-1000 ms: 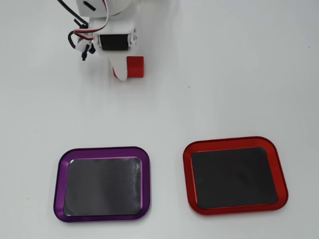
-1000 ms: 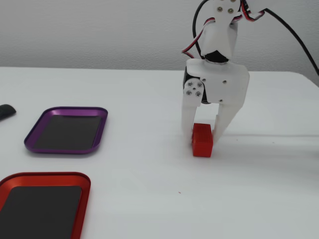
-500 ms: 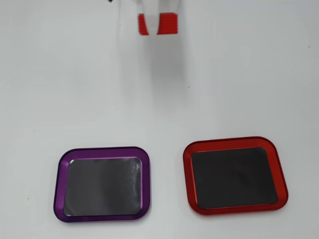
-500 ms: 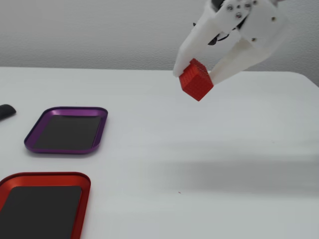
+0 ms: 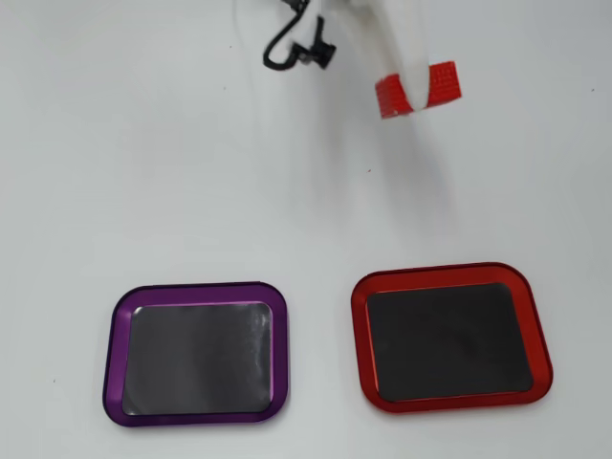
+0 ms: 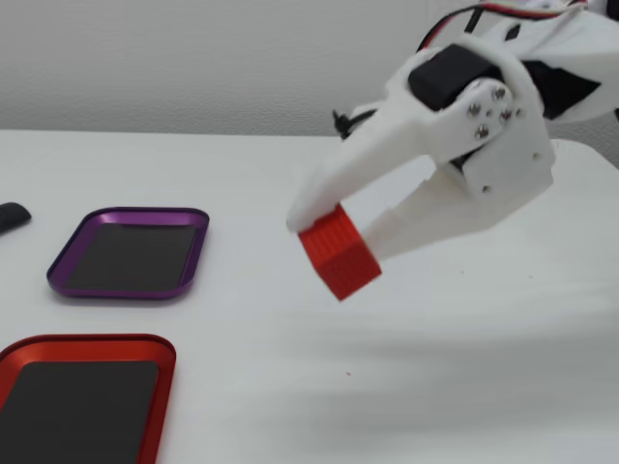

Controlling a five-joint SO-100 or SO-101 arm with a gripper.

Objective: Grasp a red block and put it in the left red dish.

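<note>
Red block [image 6: 338,255], small, stiff-looking studded plastic brick, probably light, sits clamped across its middle in your white two-finger gripper [image 6: 334,242], lifted toward twelve o'clock of the glossy red-rimmed dish [image 5: 449,277].

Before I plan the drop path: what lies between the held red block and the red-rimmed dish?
Nothing: in the overhead view only bare white table separates the small red studded block from the glossy red-rimmed dish.

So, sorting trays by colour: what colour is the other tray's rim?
Purple rim, clearest in the overhead view.
</note>
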